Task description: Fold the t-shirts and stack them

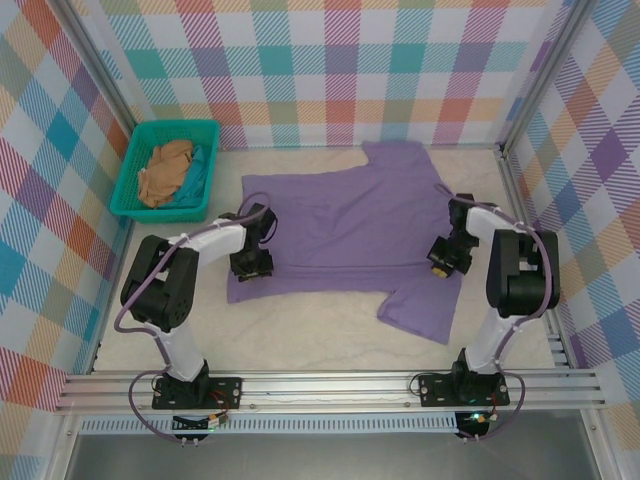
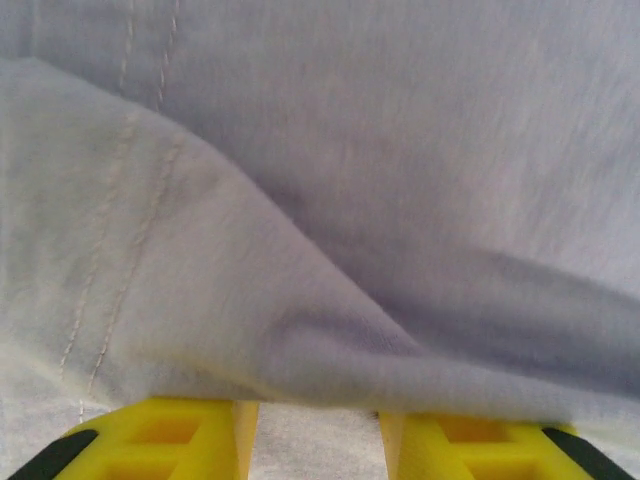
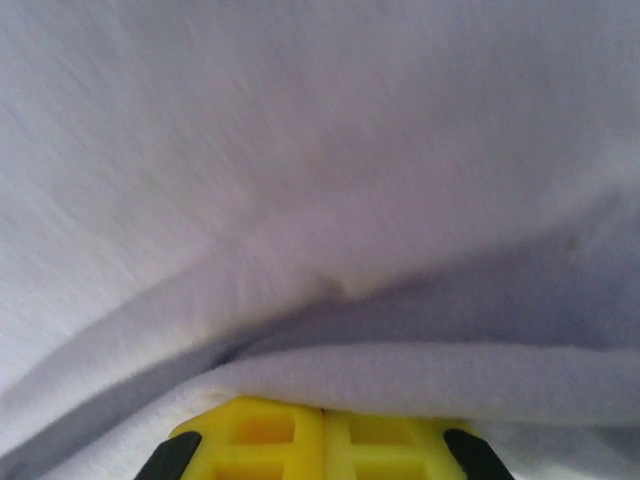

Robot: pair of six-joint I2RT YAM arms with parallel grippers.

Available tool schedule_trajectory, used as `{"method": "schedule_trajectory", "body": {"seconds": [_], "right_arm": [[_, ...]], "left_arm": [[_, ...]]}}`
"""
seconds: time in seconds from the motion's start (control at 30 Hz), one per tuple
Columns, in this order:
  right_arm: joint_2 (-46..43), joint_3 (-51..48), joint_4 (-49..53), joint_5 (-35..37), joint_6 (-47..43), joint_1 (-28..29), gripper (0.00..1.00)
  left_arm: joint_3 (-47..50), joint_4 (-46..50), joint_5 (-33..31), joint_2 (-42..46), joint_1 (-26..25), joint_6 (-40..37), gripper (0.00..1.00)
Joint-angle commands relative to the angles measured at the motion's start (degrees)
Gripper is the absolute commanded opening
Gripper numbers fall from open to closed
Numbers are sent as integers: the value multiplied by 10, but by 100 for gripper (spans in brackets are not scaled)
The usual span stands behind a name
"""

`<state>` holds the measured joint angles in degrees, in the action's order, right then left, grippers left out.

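**Limp cloth, best taken by its edges**

The lavender t-shirt (image 1: 350, 225) lies spread across the middle of the table (image 1: 300, 345). It is light and floppy. The right gripper (image 1: 441, 264) is clamped on its right edge. The left gripper (image 1: 251, 264), jaws partly apart, has its tips under a fold.

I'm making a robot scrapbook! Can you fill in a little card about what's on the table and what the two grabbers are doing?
purple t-shirt: spread out on the table
tan t-shirt: crumpled in the teal basket, far left
left gripper: at the purple shirt's near-left corner, jaws apart, tips under a fold
right gripper: at the shirt's right side by the near sleeve, shut, cloth over its tips
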<state>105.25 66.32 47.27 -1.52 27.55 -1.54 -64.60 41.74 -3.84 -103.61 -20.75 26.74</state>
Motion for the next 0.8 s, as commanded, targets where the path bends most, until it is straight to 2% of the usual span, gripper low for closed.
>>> {"method": "schedule_trajectory", "body": {"seconds": [0.0, 0.2, 0.4, 0.53, 0.63, 0.77], "right_arm": [[42, 44, -10, 40, -8, 0, 1], [72, 92, -3, 33, -11, 0, 0], [8, 100, 18, -24, -36, 0, 1], [-18, 154, 47, -67, -56, 0, 5], [20, 235, 76, -76, -72, 0, 5], [116, 369, 96, -81, -90, 0, 4]], "left_arm": [[-21, -6, -41, -38, 18, -30, 37], [-63, -5, -38, -60, 21, -40, 36], [-103, 31, -20, 0, 20, -49, 36], [-162, 74, -22, 30, 20, -67, 39], [-220, 98, -35, 12, 23, -77, 39], [-294, 87, -23, -51, 35, -78, 39]]}}
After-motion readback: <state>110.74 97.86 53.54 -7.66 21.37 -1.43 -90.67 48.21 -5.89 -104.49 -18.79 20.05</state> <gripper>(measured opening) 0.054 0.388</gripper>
